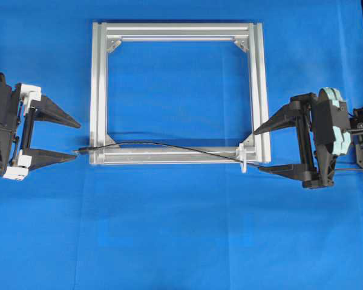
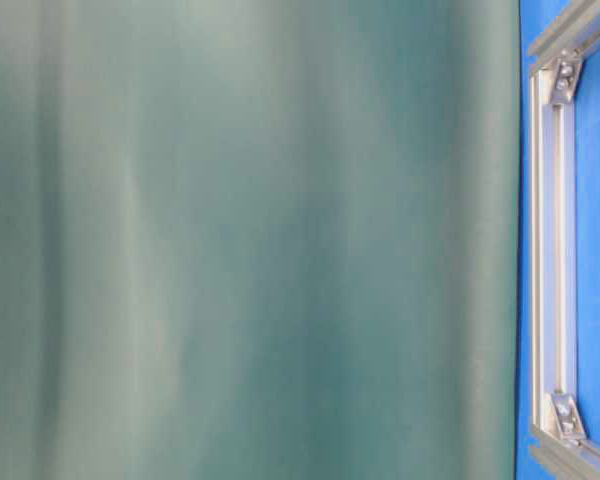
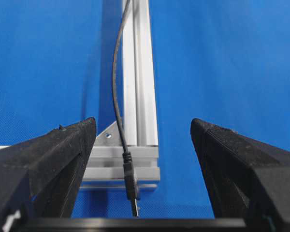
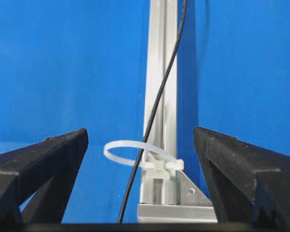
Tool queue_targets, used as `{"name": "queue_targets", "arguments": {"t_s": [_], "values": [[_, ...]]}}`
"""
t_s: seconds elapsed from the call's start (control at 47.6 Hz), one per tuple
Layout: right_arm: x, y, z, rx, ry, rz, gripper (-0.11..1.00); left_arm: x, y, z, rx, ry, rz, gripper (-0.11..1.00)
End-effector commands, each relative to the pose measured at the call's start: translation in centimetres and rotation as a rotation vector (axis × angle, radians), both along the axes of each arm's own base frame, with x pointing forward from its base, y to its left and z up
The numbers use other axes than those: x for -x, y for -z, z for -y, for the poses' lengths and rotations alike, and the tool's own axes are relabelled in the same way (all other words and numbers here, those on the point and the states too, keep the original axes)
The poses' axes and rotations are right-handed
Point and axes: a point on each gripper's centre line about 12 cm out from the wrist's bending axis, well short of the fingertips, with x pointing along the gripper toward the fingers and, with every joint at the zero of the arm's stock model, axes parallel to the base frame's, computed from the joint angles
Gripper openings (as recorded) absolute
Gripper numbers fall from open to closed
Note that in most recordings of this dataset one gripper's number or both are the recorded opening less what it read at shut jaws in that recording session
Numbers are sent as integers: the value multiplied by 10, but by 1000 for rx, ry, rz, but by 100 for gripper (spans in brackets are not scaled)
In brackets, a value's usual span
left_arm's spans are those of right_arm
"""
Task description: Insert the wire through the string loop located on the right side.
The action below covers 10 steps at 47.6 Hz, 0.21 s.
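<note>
The wire (image 1: 169,147) already appears to run through the string loop (image 4: 135,151): in the right wrist view the thin black cable comes down along the silver aluminium frame (image 1: 178,31) and passes inside the white ring, a cable-tie-like loop fastened at the frame's near right corner. From overhead the wire lies along the frame's front rail, arcing slightly over it, its plug (image 3: 131,186) lying across the frame's front left corner with its tip jutting out past the edge, while its other end trails past the loop towards the right arm. The left hand (image 1: 63,140) has its fingers spread wide and empty; in the left wrist view the plug lies between the two fingertips without either touching it. The right hand (image 1: 265,150) is likewise open and holds nothing, its fingers flanking the loop and the frame corner but apart from both. I judge the threading itself to be done, or all but done, since the cable crosses the ring's opening, not beside it, though from one angle I cannot be fully certain it is enclosed. What may remain is little: perhaps drawing more wire through, or simply pulling both arms clear. The table-level view is almost wholly blocked by a blurred grey-green surface and shows only a strip of frame.
</note>
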Motion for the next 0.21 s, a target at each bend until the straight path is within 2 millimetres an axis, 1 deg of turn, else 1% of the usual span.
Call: {"name": "queue_targets", "arguments": {"t_s": [0.0, 0.189], "values": [[-4, -9, 0, -1, -1, 29, 92, -3, -6, 0, -2, -1, 20, 73], [-4, -9, 0, -1, 1, 29, 92, -3, -6, 0, -1, -2, 20, 73]]}}
